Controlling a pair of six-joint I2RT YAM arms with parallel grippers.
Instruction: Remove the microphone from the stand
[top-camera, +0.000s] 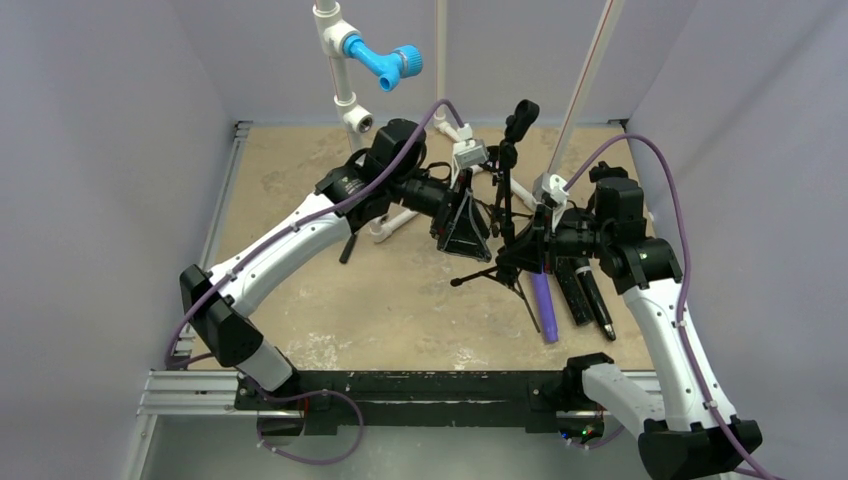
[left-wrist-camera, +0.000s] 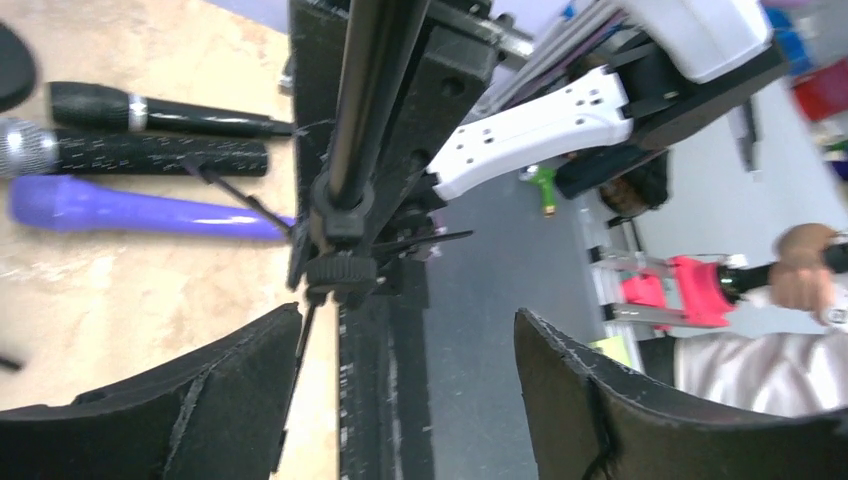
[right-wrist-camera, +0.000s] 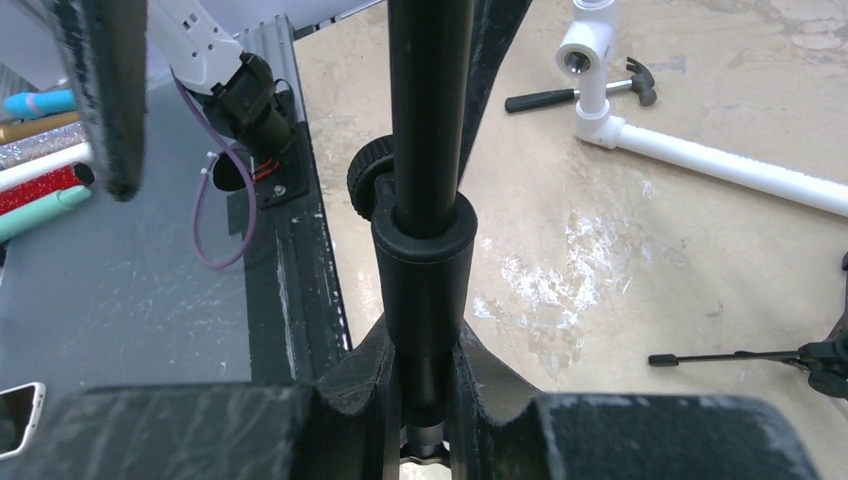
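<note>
Gaping wide across the bottom of the left wrist view, the left gripper (left-wrist-camera: 405, 325) holds nothing. Its black foam pads (left-wrist-camera: 215, 410) stand on either side of the black tubular microphone stand (left-wrist-camera: 365, 90) without touching it, just below a ribbed black clamp knob (left-wrist-camera: 340, 270). The right gripper (right-wrist-camera: 425, 375) is clenched on that same stand at the bottom of the right wrist view, pinching the pole just under its thick collar (right-wrist-camera: 425, 250).

At upper centre of the top view, the clip at the stand's head appears to be empty, above both grippers, though it is too small to be sure. The step looks like the right arm bracing the stand while the left readies a grasp. Next, the left gripper would need to close by the clamp knob.

A purple plastic microphone (left-wrist-camera: 140, 212), a black microphone with a silver mesh head (left-wrist-camera: 130, 152) and a slim black microphone (left-wrist-camera: 160, 110) lie side by side on the tan tabletop (top-camera: 400, 310), out of the way. The white plastic pipe frame (top-camera: 470, 155) just beside the stand crowds it.
</note>
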